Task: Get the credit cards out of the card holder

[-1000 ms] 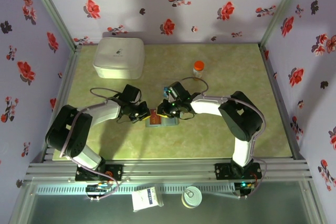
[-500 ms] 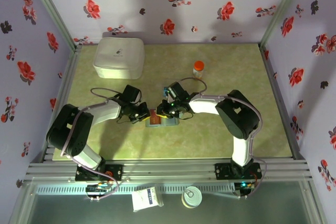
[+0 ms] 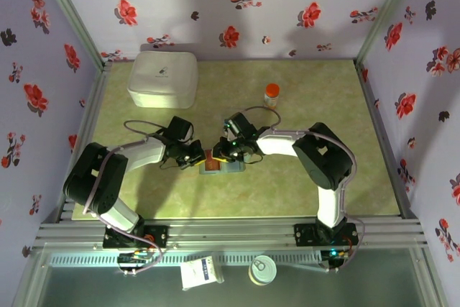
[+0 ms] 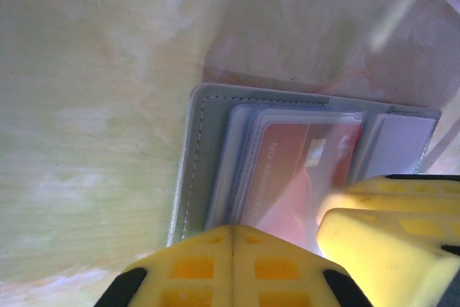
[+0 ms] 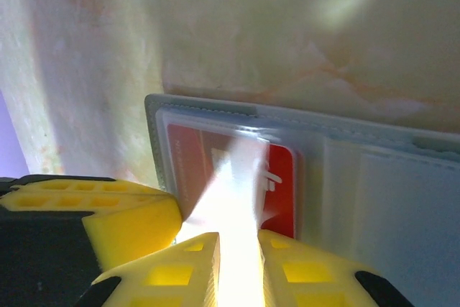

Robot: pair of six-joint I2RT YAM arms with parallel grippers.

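The grey-blue card holder [image 3: 221, 166] lies open on the table between both grippers. A red credit card [image 4: 302, 170] sits in a clear sleeve on its left panel [image 5: 198, 156]. My left gripper [image 4: 233, 234] is shut with nothing between its fingers, and its tips rest at the holder's [image 4: 192, 170] near edge, over the card. My right gripper [image 5: 238, 249] is partly open around a glaring clear plastic flap that rises off the red card. In the top view the left gripper [image 3: 197, 159] and the right gripper [image 3: 227, 154] meet over the holder.
A large white box [image 3: 163, 78] stands at the back left. An orange-capped bottle [image 3: 272, 95] is behind the right arm. Floral walls and metal posts ring the table. A can [image 3: 262, 269] and a small carton [image 3: 201, 272] lie below the front rail.
The right arm's elbow has shifted slightly left. Both grippers stay at the holder, and the left arm has not visibly moved.
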